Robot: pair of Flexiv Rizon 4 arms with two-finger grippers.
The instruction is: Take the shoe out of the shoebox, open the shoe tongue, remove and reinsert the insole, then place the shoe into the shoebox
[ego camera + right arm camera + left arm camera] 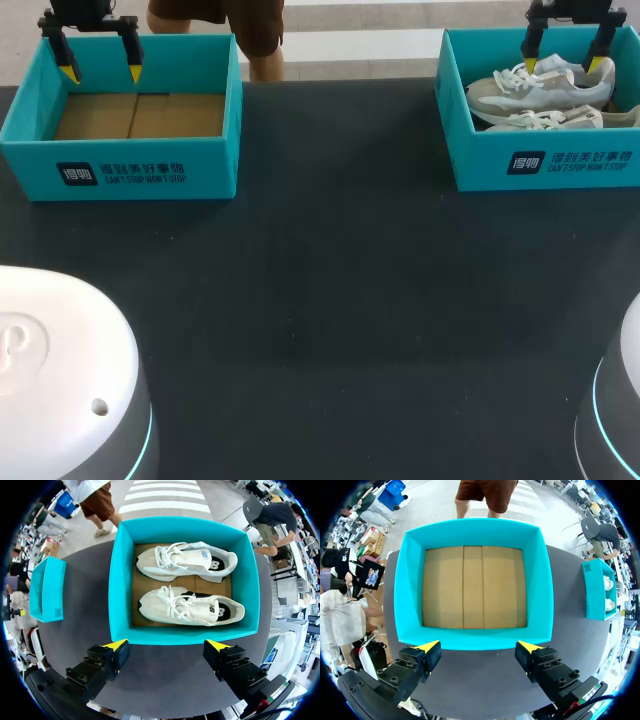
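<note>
The left hand (102, 72) hangs released, its fingers spread wide and holding nothing, above a teal box (410, 595). The box's brown cardboard floor lies straight ahead of the hand, and its near wall sits just beyond the fingertips. The dark bench (330, 300) stretches between this box and the shoebox (121, 595), which stand well apart. The right hand (166, 644) is also released, fingers wide, hanging above the shoebox and touching nothing. Ahead of it, inside the shoebox, two pale laced shoes lie side by side, toes pointing the same way: the nearer shoe (190, 607) and the farther shoe (185, 562).
</note>
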